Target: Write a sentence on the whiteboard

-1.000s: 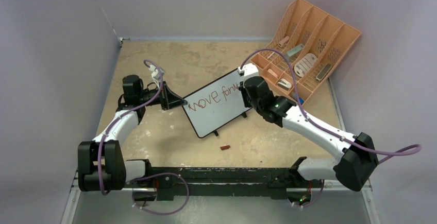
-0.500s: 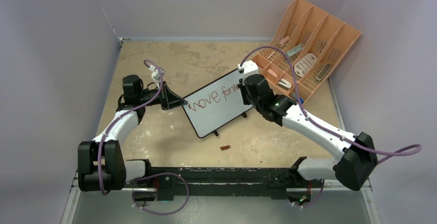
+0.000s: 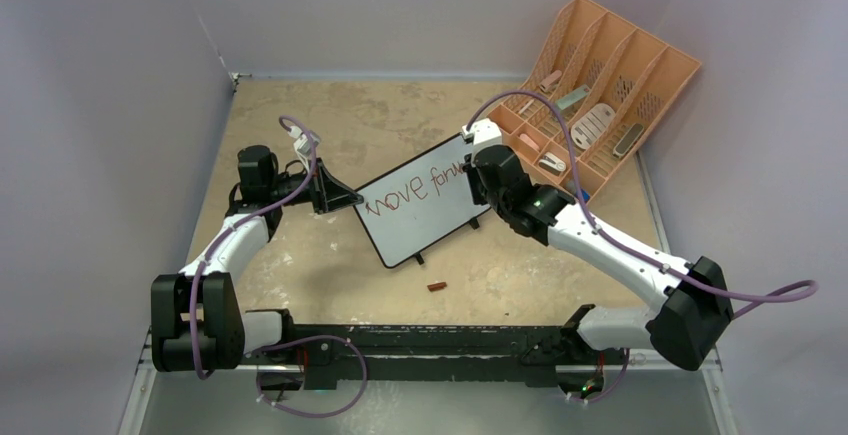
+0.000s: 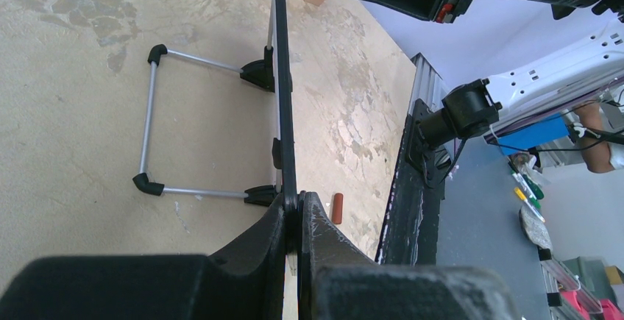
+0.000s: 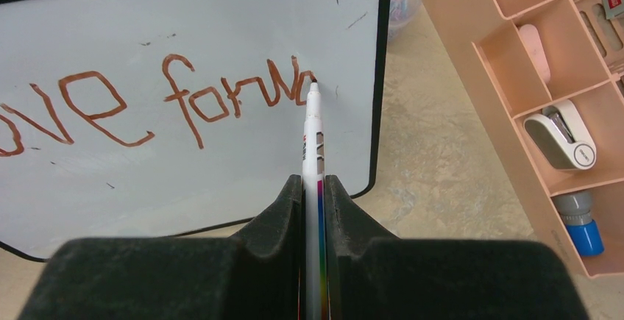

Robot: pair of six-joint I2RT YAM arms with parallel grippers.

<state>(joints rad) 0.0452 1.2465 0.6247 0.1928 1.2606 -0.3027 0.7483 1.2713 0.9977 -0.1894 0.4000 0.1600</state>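
Fingers (image 4: 257, 239) of the left gripper (image 3: 336, 198) are pressed together on the thin black frame of the whiteboard (image 3: 420, 213), pinching its left edge; from the left wrist camera the board (image 4: 282, 77) shows edge-on, running straight up out of the grip. Behind it on that side a stand of silver rods with black feet (image 4: 151, 121) rests on the mottled tan table (image 3: 300, 255). The board sits near the middle of the table, turned at an angle in the top view so that its right end lies farther from the arm bases than its left end. Across its white face (image 5: 184, 40) runs reddish-brown handwriting that reads "move forwa", with the start of the first word cut off in the right wrist view. On the table just in front of the board, apart from it, lies a small brown cap (image 3: 437, 286). Farther right, a white marker (image 5: 313, 136) stands out from the right gripper (image 5: 314, 187), whose jaws are clamped narrowly around the barrel; the dark tip touches the board at the end of the last letter, close to the right edge of the frame. The right gripper (image 3: 470, 180) hangs over the board's right end in the top view. Beyond it, in the far right corner, a peach organizer (image 3: 600, 105) leans against the wall, and one of its compartments holds a small white and black stapler (image 5: 566, 140).
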